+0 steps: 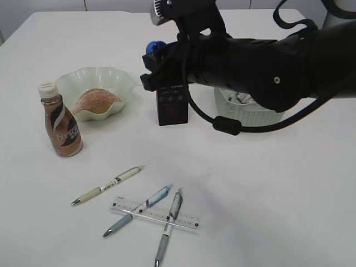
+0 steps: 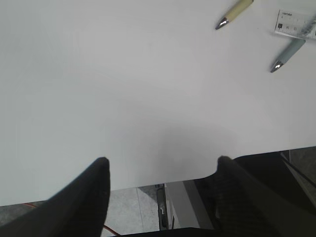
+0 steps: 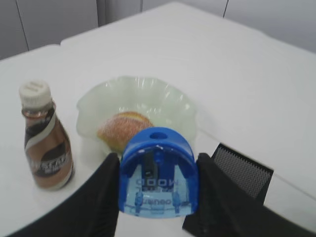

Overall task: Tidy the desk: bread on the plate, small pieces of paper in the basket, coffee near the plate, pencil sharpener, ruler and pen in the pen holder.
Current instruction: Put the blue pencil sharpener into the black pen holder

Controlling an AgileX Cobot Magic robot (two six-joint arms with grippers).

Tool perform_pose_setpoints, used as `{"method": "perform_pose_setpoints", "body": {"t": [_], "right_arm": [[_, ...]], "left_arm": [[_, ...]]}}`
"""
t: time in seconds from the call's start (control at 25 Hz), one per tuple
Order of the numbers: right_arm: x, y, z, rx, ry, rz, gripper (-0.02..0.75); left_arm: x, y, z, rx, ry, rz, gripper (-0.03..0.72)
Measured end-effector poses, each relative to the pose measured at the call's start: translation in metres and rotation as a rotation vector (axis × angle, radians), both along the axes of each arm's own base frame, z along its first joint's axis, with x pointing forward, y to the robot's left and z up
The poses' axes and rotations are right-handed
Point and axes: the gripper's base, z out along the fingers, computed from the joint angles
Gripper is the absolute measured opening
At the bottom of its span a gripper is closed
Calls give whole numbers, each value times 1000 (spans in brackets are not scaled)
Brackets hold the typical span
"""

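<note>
The right arm reached across the middle of the white table (image 1: pixel 267 183), its pincer (image 3: pixel 157 185) clamped on a blue translucent dome-shaped pencil sharpener (image 3: pixel 158 173) above the black mesh square pen holder (image 1: pixel 172 105). The left pincer (image 2: pixel 160 170) hung with jaws apart over bare table. The golden-brown sugar-dusted bread (image 1: pixel 95 100) lay in the pale-green wavy-rimmed plate (image 1: pixel 114 78); the sage-green perforated basket (image 1: pixel 250 115) held paper scraps (image 1: pixel 239 98).

Lighting bright, even, diffuse from overhead. Soft shadows only: faint patch on the desk (image 2: pixel 158 143) at six o'clock in left wrist view. Right wrist view soft-focused; pencil sharpener (image 3: pixel 158 173) lettering blurred. No glare.
</note>
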Motion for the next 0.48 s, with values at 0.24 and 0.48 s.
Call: {"method": "perform_pose_setpoints", "body": {"t": [0.24,0.48], "right_arm": [[20,-17,5,157,-100,-121,312],[46,-17,-14,250,-141,-213,312]], "left_arm": [[0,0,0,-2,0,0,483],[0,0,0,-2,0,0,456]]}}
